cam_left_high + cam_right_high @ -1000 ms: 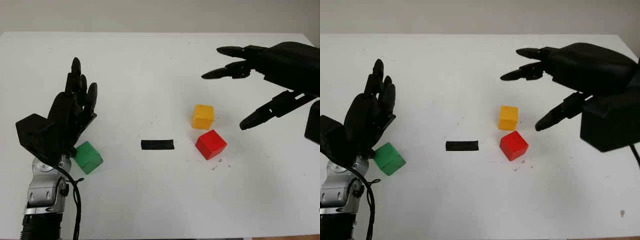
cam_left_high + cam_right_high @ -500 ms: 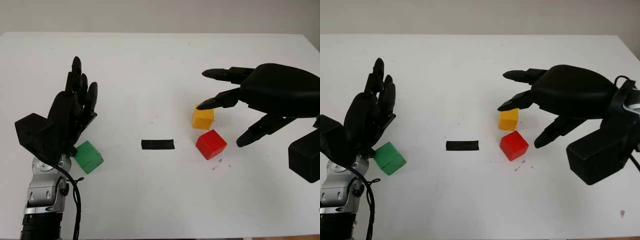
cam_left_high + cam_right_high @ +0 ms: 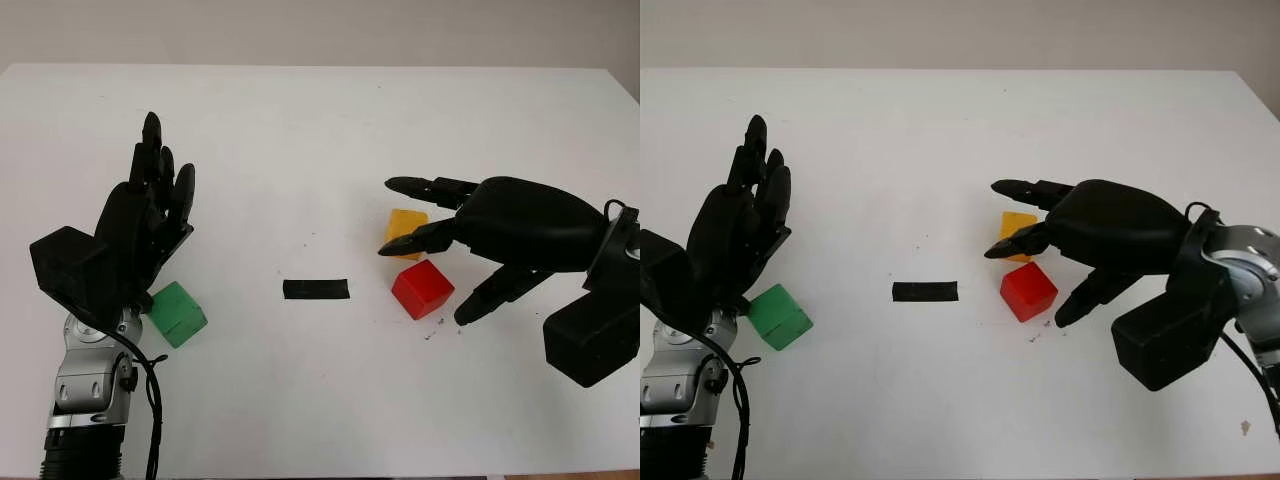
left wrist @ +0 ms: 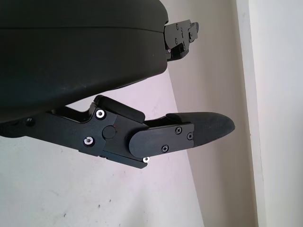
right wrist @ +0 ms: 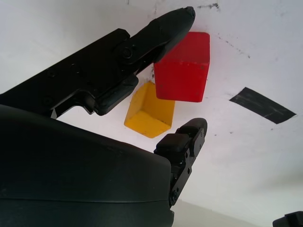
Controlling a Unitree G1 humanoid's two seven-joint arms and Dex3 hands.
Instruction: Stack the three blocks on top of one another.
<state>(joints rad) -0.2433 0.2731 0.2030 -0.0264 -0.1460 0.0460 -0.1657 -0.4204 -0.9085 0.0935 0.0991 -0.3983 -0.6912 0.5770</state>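
Now your right hand (image 3: 470, 235) hovers open, fingers wide, over the yellow block (image 3: 404, 221) and red block (image 3: 421, 288); your left hand (image 3: 130, 235), open, is raised beside the green block (image 3: 176, 314).

One block (image 3: 176, 314) far left — two blocks (image 3: 421, 288) right of the tape strip (image 3: 316, 289).

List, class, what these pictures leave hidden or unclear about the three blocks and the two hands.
- Yellow block: near side covered by the right hand in the eye views.
- Green block: one corner behind the left hand.
- Whether the right hand's fingers touch the red block: unclear.
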